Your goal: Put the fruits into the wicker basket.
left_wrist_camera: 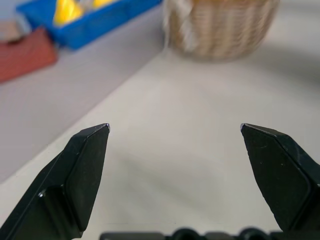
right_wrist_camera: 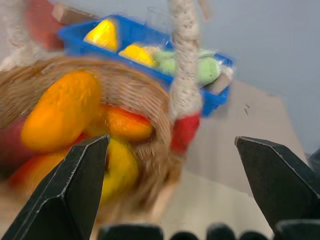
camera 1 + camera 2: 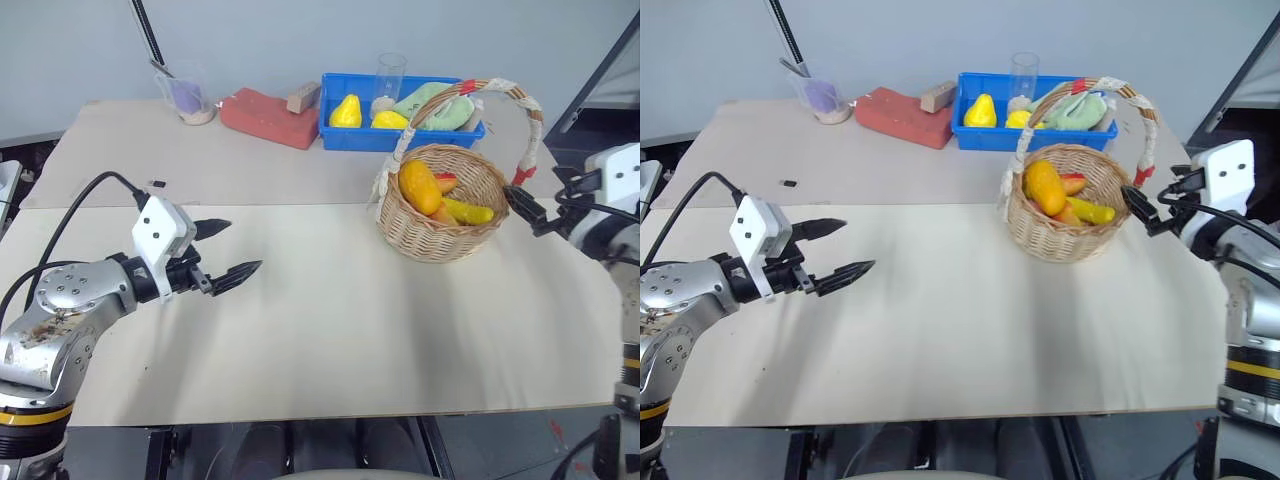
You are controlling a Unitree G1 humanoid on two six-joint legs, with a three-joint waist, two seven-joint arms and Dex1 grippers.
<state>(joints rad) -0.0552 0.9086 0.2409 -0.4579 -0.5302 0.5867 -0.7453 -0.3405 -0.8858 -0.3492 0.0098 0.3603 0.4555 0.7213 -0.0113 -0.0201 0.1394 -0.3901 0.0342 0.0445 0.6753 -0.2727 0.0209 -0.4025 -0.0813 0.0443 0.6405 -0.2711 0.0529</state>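
The wicker basket (image 3: 432,238) stands right of the table's middle, its banded handle (image 3: 527,110) arching over it. Inside lie an oblong orange-yellow fruit (image 3: 420,187), a red fruit (image 3: 447,182) partly hidden behind it, and a yellow piece (image 3: 468,211). My right gripper (image 3: 525,212) is open just right of the basket's rim, holding nothing; the right wrist view looks past the open fingers at the orange-yellow fruit (image 2: 60,117) and the handle's base. My left gripper (image 3: 243,246) is open and empty above the bare table on the left, pointing toward the basket (image 1: 220,30).
A blue tray (image 3: 400,139) at the back holds a bright yellow pear (image 3: 346,111), a small yellow fruit (image 3: 390,120), green cloth and a clear glass (image 3: 390,75). A red brick (image 3: 268,117) and a plastic cup (image 3: 190,95) stand left of it. The table's right edge passes near my right arm.
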